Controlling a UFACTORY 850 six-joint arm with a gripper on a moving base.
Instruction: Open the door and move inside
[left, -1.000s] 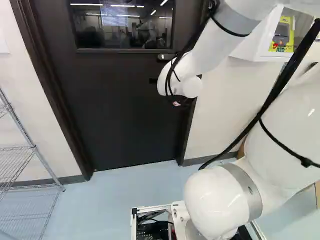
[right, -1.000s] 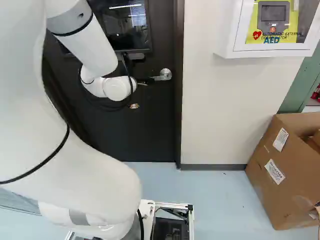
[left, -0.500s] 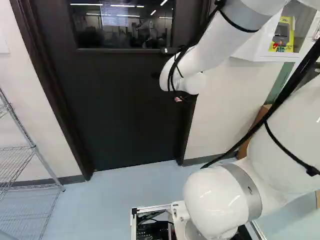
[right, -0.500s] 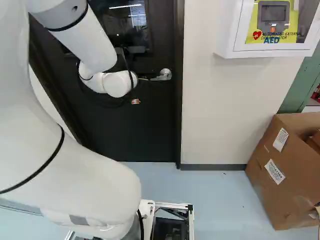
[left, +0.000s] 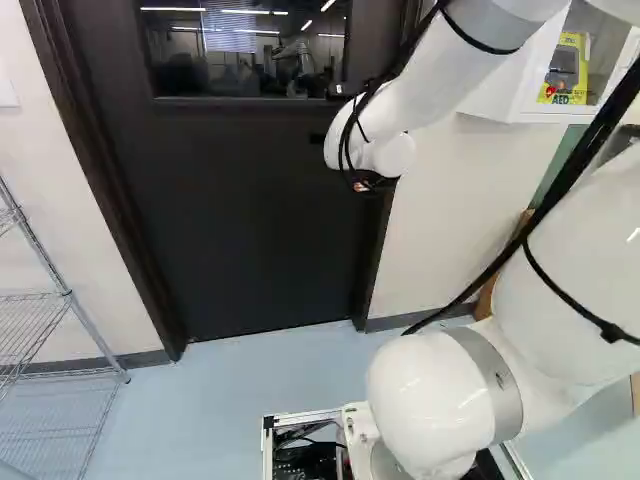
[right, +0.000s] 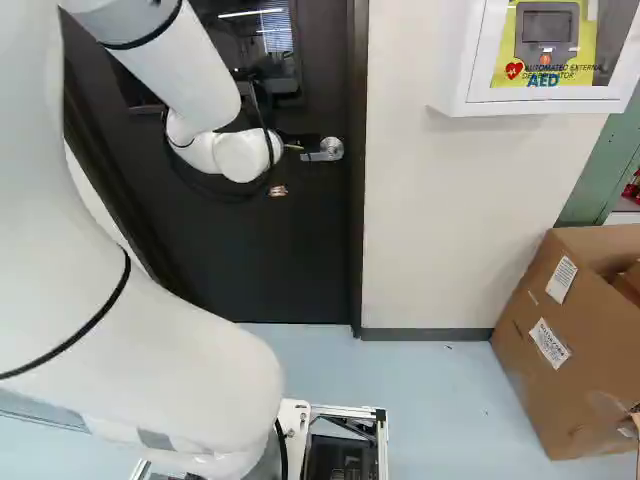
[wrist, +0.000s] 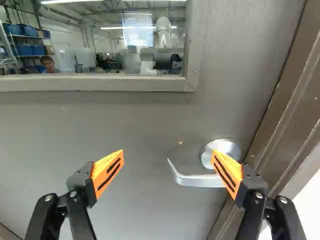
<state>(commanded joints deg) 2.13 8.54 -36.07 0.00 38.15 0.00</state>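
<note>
At the left base view's middle, a dark brown, flat-panelled door (left: 240, 220) stood closed in its dark frame (left: 90, 170), with a rectangular glass window (left: 245, 50) in its upper part. White, rounded arm (left: 410, 100) reached in from the right, its far end in front of the door's edge, black cables along it. Silver wire shelving (left: 67, 292) at the left, by the pale wall. Pale blue floor (left: 250, 370) below.

In the right base view, the silver metal lever handle (right: 325, 150) sat on the door near the frame, just beside the arm's far end. Black two-fingered gripper (right: 298, 141) mostly hidden behind the arm there — only a small part showed near the lever. White wall cabinet with a clear front (right: 460, 60) hung right of the door; below it and farther right, a brown cardboard box (right: 540, 345) on the floor, in front of a green upright (right: 600, 170).

In the wrist view, the gripper's fingers stood wide apart, orange pads facing each other, nothing gripped. Door face ahead. The lever's free end showed between the fingers; one orange pad (wrist: 227, 172) overlapped the handle's round base and the lever's root in the view — could not tell whether it touched. The other finger was well apart from the handle, in front of plain door panel.
</note>
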